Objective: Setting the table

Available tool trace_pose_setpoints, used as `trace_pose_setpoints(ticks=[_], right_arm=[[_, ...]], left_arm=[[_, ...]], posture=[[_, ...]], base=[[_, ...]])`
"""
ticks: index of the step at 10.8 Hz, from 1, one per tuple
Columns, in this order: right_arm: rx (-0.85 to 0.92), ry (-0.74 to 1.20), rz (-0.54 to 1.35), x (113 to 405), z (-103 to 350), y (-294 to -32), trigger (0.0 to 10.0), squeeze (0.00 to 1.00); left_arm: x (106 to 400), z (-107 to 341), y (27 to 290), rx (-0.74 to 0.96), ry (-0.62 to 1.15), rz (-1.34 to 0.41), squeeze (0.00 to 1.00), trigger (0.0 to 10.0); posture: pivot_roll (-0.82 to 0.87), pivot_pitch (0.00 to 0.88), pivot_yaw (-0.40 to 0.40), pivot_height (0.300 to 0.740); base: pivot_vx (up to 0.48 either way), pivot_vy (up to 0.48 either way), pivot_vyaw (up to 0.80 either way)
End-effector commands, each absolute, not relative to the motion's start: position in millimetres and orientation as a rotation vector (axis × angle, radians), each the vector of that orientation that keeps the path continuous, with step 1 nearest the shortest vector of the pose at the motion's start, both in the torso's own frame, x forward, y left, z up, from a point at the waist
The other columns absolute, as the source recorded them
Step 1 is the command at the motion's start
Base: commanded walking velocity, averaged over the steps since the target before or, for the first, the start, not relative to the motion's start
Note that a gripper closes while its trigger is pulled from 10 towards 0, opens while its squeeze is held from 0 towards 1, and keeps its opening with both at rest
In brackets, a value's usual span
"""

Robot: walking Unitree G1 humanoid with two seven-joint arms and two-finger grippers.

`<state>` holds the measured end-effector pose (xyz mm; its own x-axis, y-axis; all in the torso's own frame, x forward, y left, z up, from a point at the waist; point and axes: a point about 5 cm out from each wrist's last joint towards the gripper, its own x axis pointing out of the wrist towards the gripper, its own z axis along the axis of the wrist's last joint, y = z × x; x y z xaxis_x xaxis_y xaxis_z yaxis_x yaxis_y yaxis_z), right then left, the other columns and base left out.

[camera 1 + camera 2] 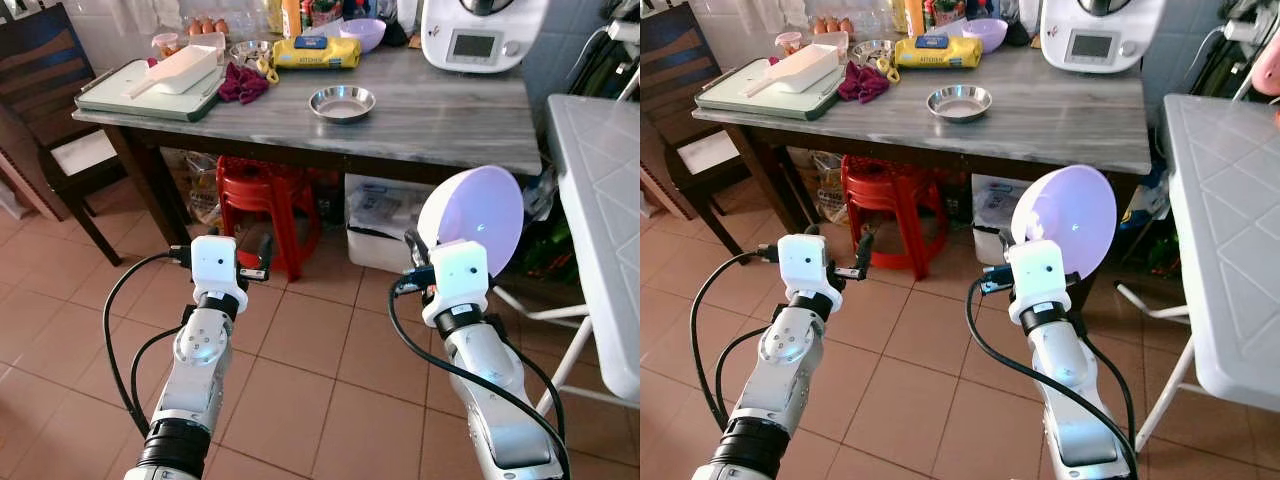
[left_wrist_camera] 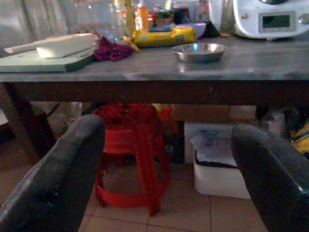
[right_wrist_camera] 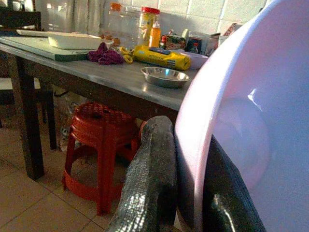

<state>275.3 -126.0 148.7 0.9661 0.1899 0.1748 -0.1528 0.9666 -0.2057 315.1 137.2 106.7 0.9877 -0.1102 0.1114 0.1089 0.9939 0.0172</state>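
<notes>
Left gripper [image 1: 252, 258] held out over the floor short of the table's [image 1: 450, 120] front edge, fingers spread wide, nothing between them. Steel dish [image 1: 342, 102] mid-table, toward the front edge. Right gripper [image 3: 186, 193] clamped on rim of lilac bowl [image 1: 472, 208], bowl on edge in front of the table's front right corner.

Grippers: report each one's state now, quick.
Left gripper: open, fingers wide apart, holding nothing.
Right gripper: shut on the rim of the lilac bowl, held on edge.
</notes>
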Motion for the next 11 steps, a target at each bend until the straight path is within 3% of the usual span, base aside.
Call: trace_pose_setpoints(ticks=[1,11], right_arm=[[-0.184,-0.212,0.169,274.2,154.1,-125.0,10.0,0.00],[-0.207,-0.217,0.155,274.7,158.1,-131.3,10.0,0.00]], left_arm=[[316.3,108.1,140.0,0.002,-0.107,-0.106,0.00,10.0],[315.2,105.5,135.1,-0.021,-0.088,-0.117,0.00,10.0]], posture=[[-0.14,0.103,0.096,0.740],[-0.16,0.110,0.094,0.740]], base=[[0.000,0.352,-0.44],[0.000,0.398,-0.04]])
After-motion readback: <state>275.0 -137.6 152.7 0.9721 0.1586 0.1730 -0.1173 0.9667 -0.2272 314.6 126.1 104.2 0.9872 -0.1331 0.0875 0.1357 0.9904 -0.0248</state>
